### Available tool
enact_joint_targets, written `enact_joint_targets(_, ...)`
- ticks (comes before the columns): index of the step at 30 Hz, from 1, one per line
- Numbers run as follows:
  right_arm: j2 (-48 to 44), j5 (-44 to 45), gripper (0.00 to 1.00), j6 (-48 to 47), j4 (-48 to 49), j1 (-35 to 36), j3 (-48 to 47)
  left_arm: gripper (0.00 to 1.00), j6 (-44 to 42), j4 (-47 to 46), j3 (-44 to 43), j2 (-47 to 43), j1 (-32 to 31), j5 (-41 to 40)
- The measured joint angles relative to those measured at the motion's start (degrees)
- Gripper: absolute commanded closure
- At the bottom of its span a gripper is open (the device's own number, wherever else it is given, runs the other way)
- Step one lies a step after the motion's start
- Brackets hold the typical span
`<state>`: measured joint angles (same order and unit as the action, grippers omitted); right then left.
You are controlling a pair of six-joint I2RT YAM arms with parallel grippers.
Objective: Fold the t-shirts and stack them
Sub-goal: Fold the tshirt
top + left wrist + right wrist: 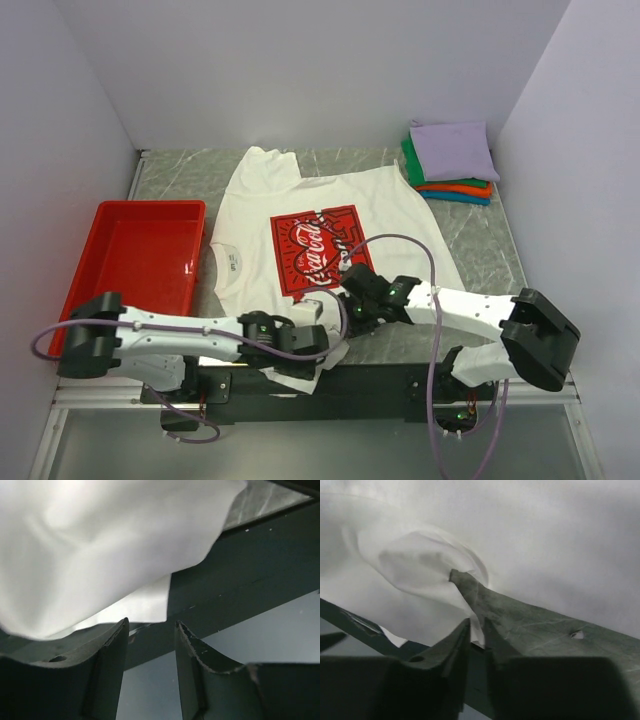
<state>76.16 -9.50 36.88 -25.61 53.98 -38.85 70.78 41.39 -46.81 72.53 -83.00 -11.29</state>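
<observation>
Red tray (140, 255): left on tabletop (490, 250), just beside white t-shirt (290, 195).
White t-shirt: spread mid-tabletop, red print up, near edge draped over front.
Folded shirt stack (452, 165): far right corner, lavender on top.
Left claw (150, 625): low at shirt's near edge, fingers apart, nothing between.
Right claw (476, 627): reaching in from right, pinched on fold of shirt edge.

A red plastic tray (148, 262) sits at the left side of the grey marbled table (480, 238).
</observation>
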Motion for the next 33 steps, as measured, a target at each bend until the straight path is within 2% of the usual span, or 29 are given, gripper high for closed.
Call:
enact_joint_targets(1,-0.3,0.0,0.62,0.2,0.2,0.0,0.2,0.53,-0.6,-0.8,-0.8,1.9,-0.8,-0.5)
enact_joint_targets(4,-3.4,0.2,0.55,1.2,0.6,0.0,1.4,0.53,-1.7,-2.8,-2.1,6.7,-2.8,-1.2)
enact_joint_targets(12,-18.3,8.3,0.53,5.9,-3.2,-0.9,1.9,0.5,-3.0,-4.8,-2.3,11.7,-5.3,-3.3)
enact_joint_targets(20,-30.0,17.3,0.48,10.5,-10.5,-7.1,1.9,0.51,-3.7,-5.5,-3.8,16.2,-8.6,-4.7)
enact_joint_targets(21,-30.8,17.9,0.48,11.0,-11.4,-7.8,1.9,0.53,-3.7,-5.3,-3.8,16.5,-8.9,-5.0)
enact_joint_targets(24,-32.4,19.8,0.48,12.1,-13.9,-9.4,2.0,0.68,-3.3,-4.8,-3.8,17.3,-9.9,-6.2)
enact_joint_targets(25,-32.9,20.3,0.48,12.5,-14.6,-9.9,2.3,0.82,-3.0,-4.4,-3.8,17.4,-10.2,-6.7)
enact_joint_targets(28,-34.1,21.4,0.48,13.8,-16.9,-10.9,3.2,0.99,-2.0,-3.7,-3.8,17.4,-10.9,-7.8)
enact_joint_targets(33,-35.9,23.4,0.46,16.4,-20.1,-11.8,3.7,0.99,-0.6,-2.4,-3.0,15.7,-11.6,-9.2)
